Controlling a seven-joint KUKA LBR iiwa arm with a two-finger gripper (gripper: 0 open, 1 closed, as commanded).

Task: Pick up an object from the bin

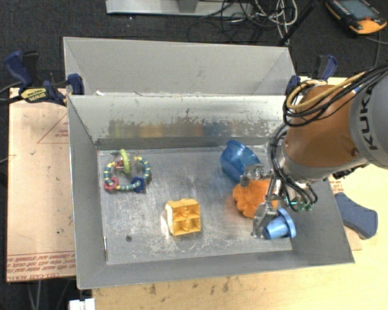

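My gripper (265, 219) reaches down at the right side of the bin floor. It sits between an orange lumpy thing (250, 199) on its left and a small blue cup (281, 227) lying on its side, just to its right near the front wall. The gripper's lower end touches or nearly touches the small blue cup. A larger blue cup-like thing (236, 159) lies behind the orange one, close to the back wall.
A yellow block with square hollows (183, 216) lies in the middle front of the bin. A ring of many-coloured beads (126, 173) lies at the left. The arm's orange cover and cables hang over the bin's right wall.
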